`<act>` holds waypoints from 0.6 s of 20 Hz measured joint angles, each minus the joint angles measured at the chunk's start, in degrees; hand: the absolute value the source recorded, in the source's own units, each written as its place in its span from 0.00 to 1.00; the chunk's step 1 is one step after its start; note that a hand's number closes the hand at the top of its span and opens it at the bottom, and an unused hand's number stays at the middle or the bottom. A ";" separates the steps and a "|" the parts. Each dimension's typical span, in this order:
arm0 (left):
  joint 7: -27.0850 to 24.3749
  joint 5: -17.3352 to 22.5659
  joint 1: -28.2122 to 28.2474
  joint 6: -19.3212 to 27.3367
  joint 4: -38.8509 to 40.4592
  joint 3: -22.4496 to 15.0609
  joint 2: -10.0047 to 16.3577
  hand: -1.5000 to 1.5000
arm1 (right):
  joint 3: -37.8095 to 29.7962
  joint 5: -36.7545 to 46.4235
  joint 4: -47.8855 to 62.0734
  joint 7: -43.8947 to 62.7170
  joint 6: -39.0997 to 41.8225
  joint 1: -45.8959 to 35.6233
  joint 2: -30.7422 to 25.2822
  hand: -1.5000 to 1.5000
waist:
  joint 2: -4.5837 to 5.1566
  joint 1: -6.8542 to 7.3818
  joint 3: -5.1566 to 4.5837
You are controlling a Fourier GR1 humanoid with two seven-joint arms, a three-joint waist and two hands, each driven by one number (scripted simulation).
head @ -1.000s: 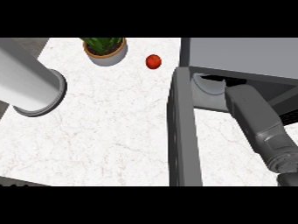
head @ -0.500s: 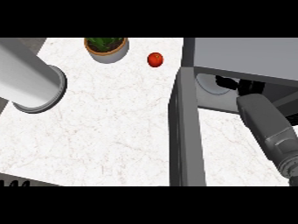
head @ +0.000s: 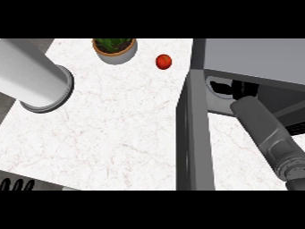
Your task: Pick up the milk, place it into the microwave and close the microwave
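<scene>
Fingers of the left hand (head: 14,184) poke up straight and a bit apart at the lower left edge, resting, holding nothing. Counter (head: 102,134) is white marble and fills most of the view. Microwave (head: 260,58) sits at the right, its door (head: 194,143) swung wide open and seen edge-on. Big white cylinder (head: 23,76) hangs at upper left, can't tell what it is. Right forearm (head: 264,129) runs from the lower right up into the cavity. Right hand (head: 237,89) is inside the opening, dark and mostly hidden, so can't tell whether it's closed on anything. Pale patch just beside it is the microwave's round plate and floor; the milk can't be made out. Judgement: the carton is light to middling, its liquid shifts when tilted, and its thin walls dent, so take it across the mid body and keep it upright. Containers: the microwave holds the hand and its round plate, nothing else visible. Plant pot (head: 115,56) at the top edge holds a green plant (head: 114,44). Small red fruit (head: 163,61) lies between pot and microwave, touching neither. Door not yet closed.
</scene>
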 measured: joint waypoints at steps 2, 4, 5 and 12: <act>-0.01 -0.11 -0.56 0.09 0.65 0.20 -0.03 0.00 | 0.64 0.62 0.11 -0.41 1.71 -0.92 1.45 0.00 | -0.09 0.01 0.08; -0.07 -0.46 -0.92 0.21 0.98 0.05 -0.19 0.00 | 1.07 1.04 0.26 -0.55 3.53 -1.82 2.37 0.00 | -0.17 -0.03 0.14; -0.12 -0.60 -0.91 0.24 1.04 -0.05 -0.26 0.00 | 1.21 1.18 0.30 -0.63 4.44 -2.19 2.75 0.00 | -0.20 0.03 0.16; -0.41 -0.59 -1.35 0.13 0.74 0.36 -0.19 0.00 | 1.26 1.39 0.03 -2.49 10.11 -2.56 4.44 0.00 | -0.22 -0.85 0.19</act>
